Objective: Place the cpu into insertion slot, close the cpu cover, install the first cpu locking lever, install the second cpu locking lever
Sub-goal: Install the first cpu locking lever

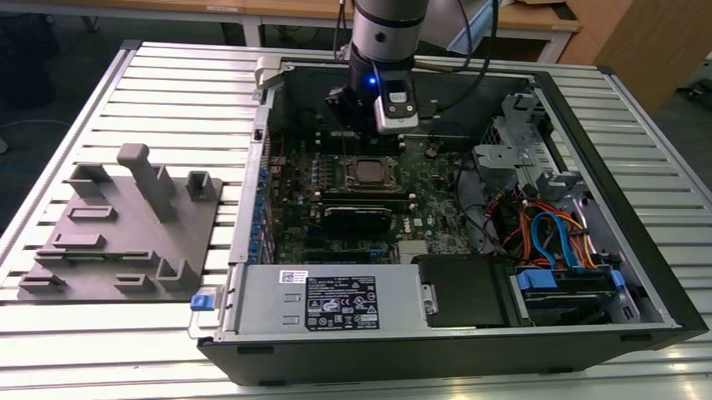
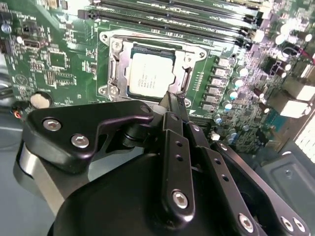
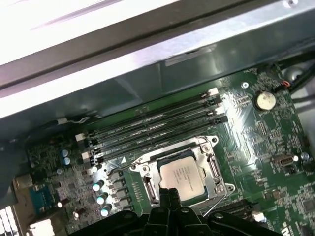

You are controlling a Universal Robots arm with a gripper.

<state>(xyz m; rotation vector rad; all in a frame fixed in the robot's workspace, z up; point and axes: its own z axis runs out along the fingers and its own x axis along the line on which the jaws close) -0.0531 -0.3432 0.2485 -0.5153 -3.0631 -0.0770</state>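
cpu [image 3: 181, 177] seated, gripper [image 3: 170, 193] (closed) nearby

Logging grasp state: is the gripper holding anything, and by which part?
Nothing is held. The gripper is shut and empty, right at the edge of the cpu, which sits in the insertion slot.

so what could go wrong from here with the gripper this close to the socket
1. The gripper, fingers together, sits right at the edge of the cpu cover. A sideways slip could scrape the cpu or the motherboard around it.
2. A row of small capacitors stands close beside the cover. A wide sweep of the arm might knock them.
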